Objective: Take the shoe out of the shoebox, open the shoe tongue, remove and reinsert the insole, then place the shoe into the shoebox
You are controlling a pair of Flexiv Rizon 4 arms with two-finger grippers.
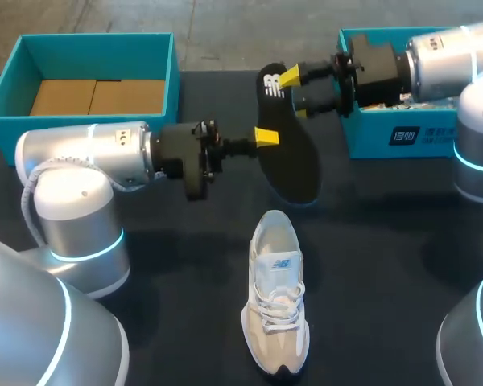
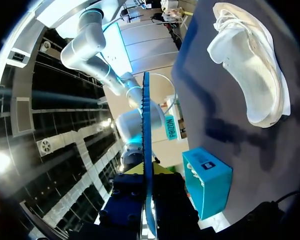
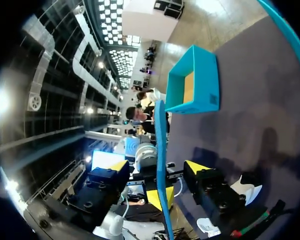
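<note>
Two grippers meet at one insole (image 1: 294, 169), which hangs in the air above the table. My left gripper (image 2: 148, 172) has its fingers closed on one long edge. My right gripper (image 3: 157, 167) straddles the far end with its fingers spread, and neither touches it.

The shoe (image 1: 275, 301) stands on its sole at 6 o'clock from the insole, with its toe toward me. The open shoebox (image 1: 88, 76) lies at 10 o'clock, well apart. A second teal box (image 1: 394, 133) sits at 2 o'clock beneath my right arm.

Risks, as I judge them:
- **Pivot or droop:** on a single narrow pinch the flexible insole may swing or sag, so it would come to the shoe out of line.
- **Drop:** letting go with the left before it reaches the shoe would drop the insole.
- **Buckling:** a twisted insole could buckle at the shoe's collar on reinsertion.
</note>
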